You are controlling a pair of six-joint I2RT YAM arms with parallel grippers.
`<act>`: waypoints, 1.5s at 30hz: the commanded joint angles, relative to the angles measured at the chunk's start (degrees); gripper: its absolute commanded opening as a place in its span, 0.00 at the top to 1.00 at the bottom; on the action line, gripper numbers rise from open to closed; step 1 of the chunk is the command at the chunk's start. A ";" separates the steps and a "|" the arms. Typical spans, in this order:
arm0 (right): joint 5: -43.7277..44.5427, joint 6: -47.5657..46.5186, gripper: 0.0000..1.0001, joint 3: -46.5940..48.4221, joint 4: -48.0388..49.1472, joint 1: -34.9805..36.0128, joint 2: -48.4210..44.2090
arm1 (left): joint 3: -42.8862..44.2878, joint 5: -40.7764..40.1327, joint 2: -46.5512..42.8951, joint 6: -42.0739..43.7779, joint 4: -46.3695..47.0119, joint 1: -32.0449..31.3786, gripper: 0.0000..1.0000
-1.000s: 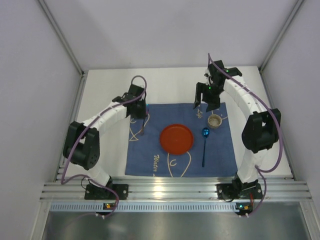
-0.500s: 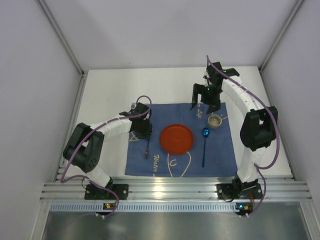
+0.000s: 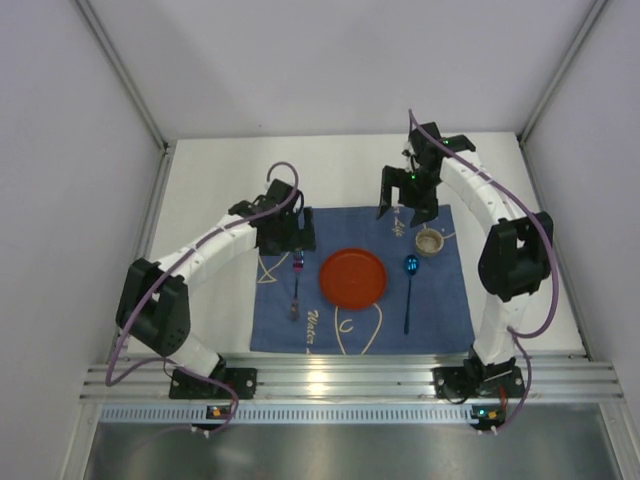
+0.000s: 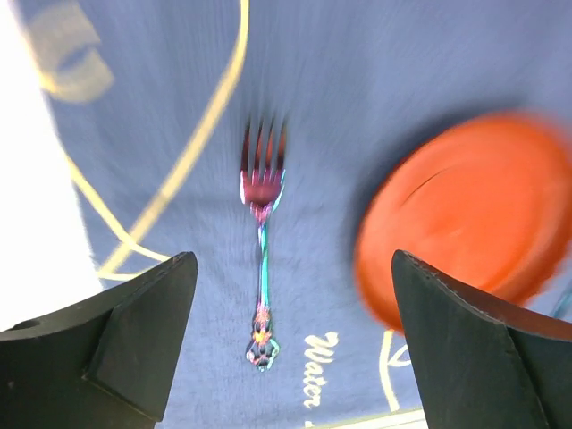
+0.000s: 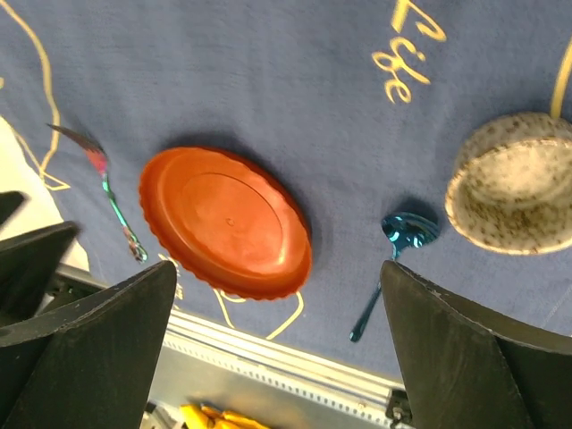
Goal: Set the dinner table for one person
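**Both pincers spread wide and empty above the laid cloth**

The left gripper (image 3: 297,232) hangs over the far left part of the dark blue cloth with pale yellow line drawings (image 3: 440,300). In the left wrist view its two black fingers (image 4: 134,331) stand far apart, with nothing between them and nothing touching them. Below that gap lies the iridescent pink-and-teal metal fork (image 4: 262,223), flat on the cloth, tines to the far side and handle toward the near edge. It sits just left of the round orange-red plate (image 3: 353,277) and does not touch it.

The right gripper (image 3: 405,210) hovers over the cloth's far edge, also spread wide. Its fingers (image 5: 80,340) hold nothing and are clear of everything below.

The shiny blue metal spoon (image 3: 410,290) lies right of the plate, bowl to the far side. The small speckled beige cup (image 3: 430,241) stands upright near the spoon's bowl, at its far right.

The cloth lies on the large plain white dinner table (image 3: 220,190), toward its near edge.
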 commanded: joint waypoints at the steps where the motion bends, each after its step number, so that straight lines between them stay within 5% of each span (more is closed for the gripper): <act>1: 0.30 -1.14 0.02 7.65 1.45 1.59 -4.37 | 13.28 -10.50 -4.57 4.10 -5.68 0.59 0.05; 4: 3.18 -2.10 0.02 14.15 1.54 1.68 -6.91 | 18.68 -23.20 -5.35 8.59 -4.57 1.21 0.03; 7: 8.01 -2.64 0.02 16.30 3.02 1.68 -11.73 | 11.00 -29.23 -11.31 22.26 10.50 1.21 0.06; 8: 8.99 -2.29 0.00 15.34 4.08 1.77 -13.67 | -0.79 -30.46 -16.82 27.70 28.84 1.04 0.10; 11: 11.02 -3.07 0.00 7.71 9.00 1.95 -21.75 | -25.75 -32.41 -26.08 41.88 62.20 2.35 0.08; 14: 17.07 -5.17 0.00 -4.59 15.32 2.56 -32.03 | -32.18 -31.94 -25.23 30.69 63.47 14.27 0.10; 17: 23.05 -9.29 0.00 -19.44 26.56 2.65 -46.61 | -38.33 -25.33 -23.12 28.38 68.20 22.35 0.09; 19: 24.73 -12.98 0.00 -30.74 36.57 2.48 -58.21 | -41.14 -15.92 -18.57 26.88 73.74 25.89 0.10; 23: 25.08 -22.48 0.00 -44.86 49.34 2.48 -74.05 | -42.83 -10.89 -9.77 27.95 83.66 29.85 0.14; 27: 27.20 -20.48 0.00 -43.20 41.54 2.48 -74.33 | -41.51 -3.86 -2.56 28.54 89.91 30.04 0.14; 31: 24.48 -15.39 0.00 -45.13 44.07 2.56 -74.34 | -43.09 0.63 -0.61 29.78 93.26 31.80 0.15; 33: 22.20 -13.63 0.00 -45.49 45.56 2.48 -73.37 | -43.18 0.55 -0.35 30.04 94.32 31.80 0.01; 45: 18.76 -7.38 0.00 -48.74 53.57 2.56 -65.55 | -45.03 -1.21 0.09 31.10 98.63 30.66 0.01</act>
